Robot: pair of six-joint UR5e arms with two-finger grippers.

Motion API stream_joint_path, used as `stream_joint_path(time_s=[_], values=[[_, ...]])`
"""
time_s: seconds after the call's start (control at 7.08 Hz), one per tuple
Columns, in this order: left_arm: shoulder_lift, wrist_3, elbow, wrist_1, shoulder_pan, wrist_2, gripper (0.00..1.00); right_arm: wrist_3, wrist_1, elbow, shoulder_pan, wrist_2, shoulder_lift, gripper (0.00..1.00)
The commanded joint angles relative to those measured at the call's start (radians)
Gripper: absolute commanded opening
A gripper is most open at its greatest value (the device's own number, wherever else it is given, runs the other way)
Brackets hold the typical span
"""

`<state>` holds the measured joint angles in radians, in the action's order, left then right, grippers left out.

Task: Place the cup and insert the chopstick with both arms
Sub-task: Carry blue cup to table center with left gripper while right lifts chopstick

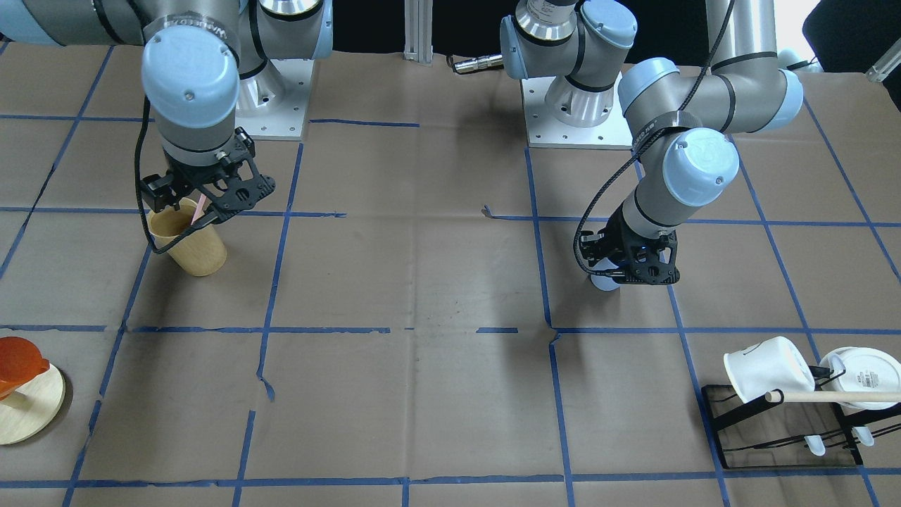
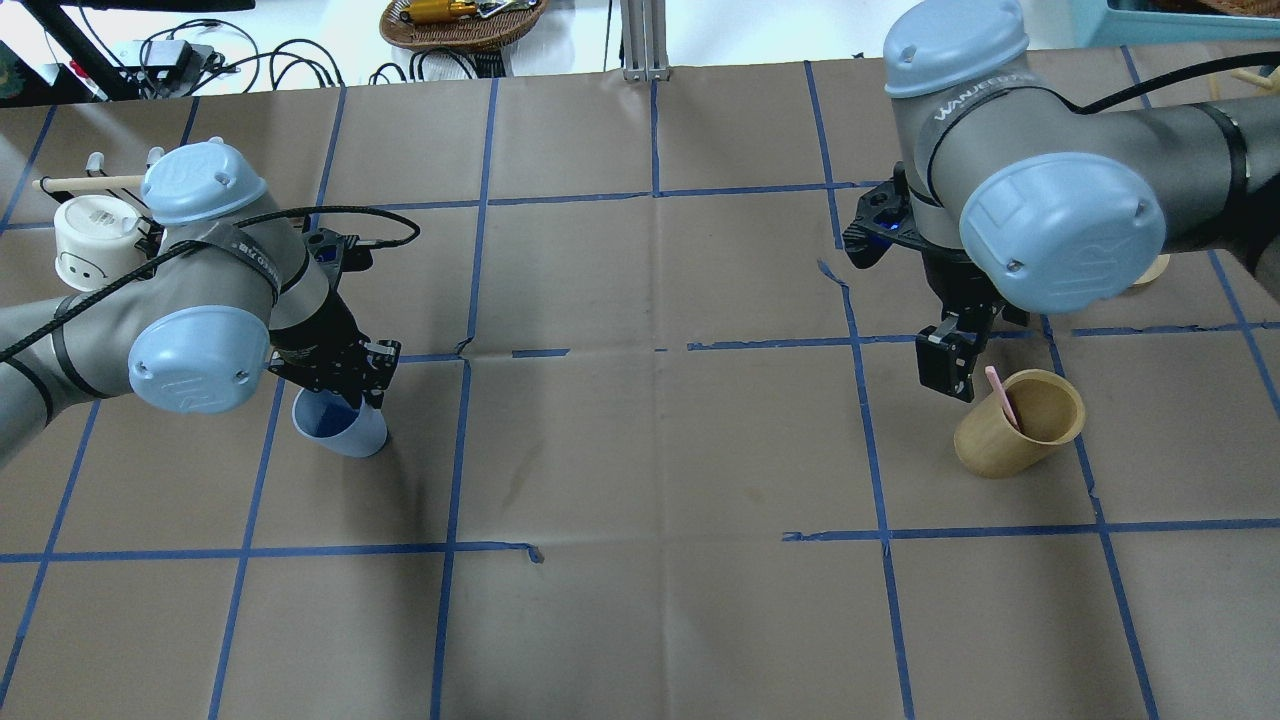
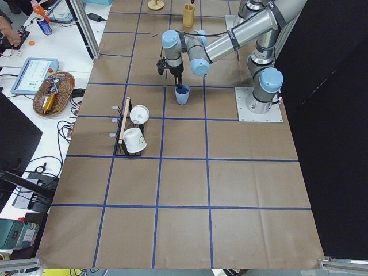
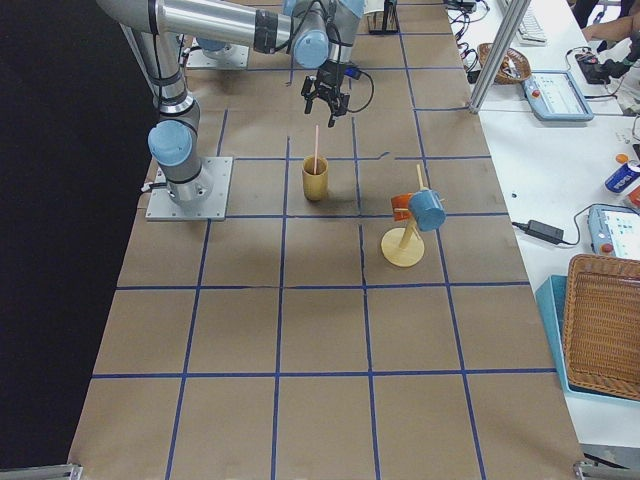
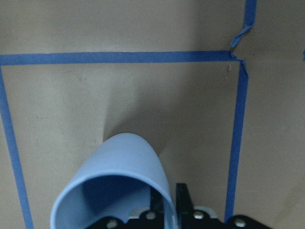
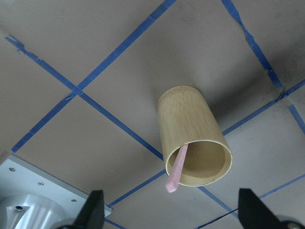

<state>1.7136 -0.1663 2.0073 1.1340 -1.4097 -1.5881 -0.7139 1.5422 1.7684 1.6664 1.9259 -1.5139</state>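
Left fingers (image 5: 183, 199) straddle cup (image 5: 119, 162) rim; right fingers (image 6: 95, 206) spread wide above chopstick (image 6: 175, 168); brown paper table (image 2: 650, 450), blue tape grid (image 2: 600, 196).

Both the left arm (image 2: 60, 335) and the right arm (image 2: 1190, 130) are smooth silver-grey tubes, joined by round pale blue caps (image 2: 1062, 232) that are dotted with small screws and edged by thin black rings. A dark band with white lettering (image 2: 250, 262) rings the left wrist, and a thin black cable (image 2: 340, 212) runs to it. The left pincer (image 1: 637, 278) and the right pincer (image 1: 199, 204) are matt black with open frames. Each flared silver base sits on a pale square plate (image 1: 542, 134) with screw holes.
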Motion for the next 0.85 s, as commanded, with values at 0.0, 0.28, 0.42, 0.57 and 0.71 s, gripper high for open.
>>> stream_joint_path(time_s=[0.0, 0.28, 0.42, 0.57, 0.71], values=[[-0.02, 0.004, -0.008, 0.015, -0.003, -0.001, 0.0, -0.042, 0.059, 0.029, 0.016, 0.005, 0.003, 1.0], [-0.014, 0.049, -0.076, 0.082, -0.026, 0.002, 0.0, -0.062, 0.209, 0.12, 0.015, 0.021, 0.003, 1.0], [-0.003, 0.091, -0.097, 0.09, -0.05, 0.007, 0.0, -0.062, 0.208, 0.126, 0.015, 0.021, 0.001, 1.0], [0.017, 0.144, -0.129, 0.09, -0.09, 0.013, 0.0, -0.062, 0.196, 0.129, 0.012, 0.021, -0.008, 1.0], [0.027, 0.212, -0.168, 0.09, -0.13, 0.017, 0.0, -0.064, 0.176, 0.132, 0.009, 0.022, -0.029, 1.0]])
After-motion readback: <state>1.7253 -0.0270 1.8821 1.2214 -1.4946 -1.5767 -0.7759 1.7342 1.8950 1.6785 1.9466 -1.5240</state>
